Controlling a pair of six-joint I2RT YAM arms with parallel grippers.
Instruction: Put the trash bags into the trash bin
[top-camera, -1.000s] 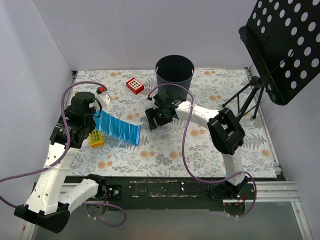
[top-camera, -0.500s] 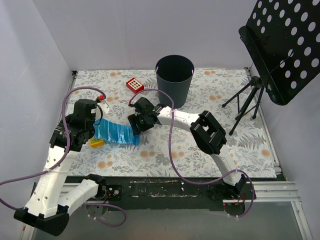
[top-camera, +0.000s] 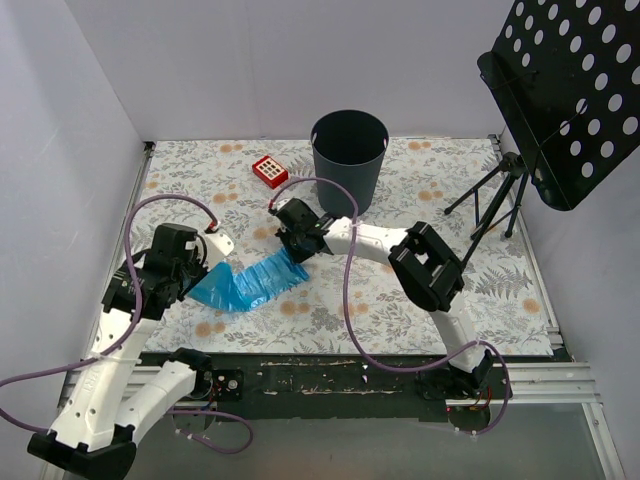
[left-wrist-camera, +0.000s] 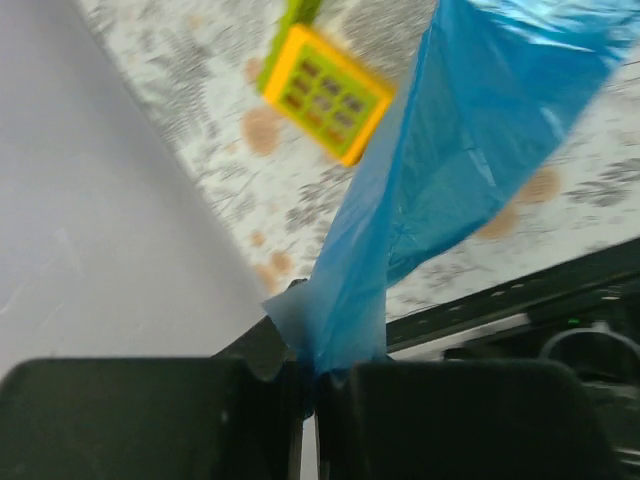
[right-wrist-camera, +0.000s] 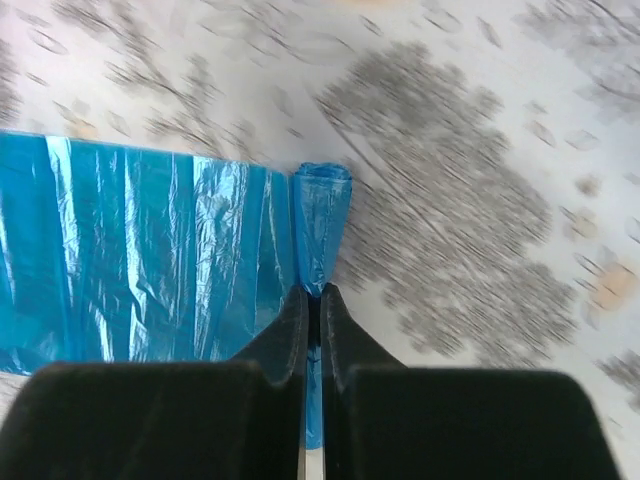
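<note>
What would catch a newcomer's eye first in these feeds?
The bright-blue trash bag, left of centre in the overhead view, is pinched at both ends: the jaws of the left arm and of the right arm are each shut on it. Behind it stands the dark trash bin, and a black perforated music stand looms upper right.

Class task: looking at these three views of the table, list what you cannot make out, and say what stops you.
1. Blue bag: one bag or several, unclear; both wrist views cut it off at an edge.
2. Yellow block: blurred in the left wrist view; unseen in the top view, perhaps under the bag.
3. Trash bin floor: top view, too dark to show contents.
</note>
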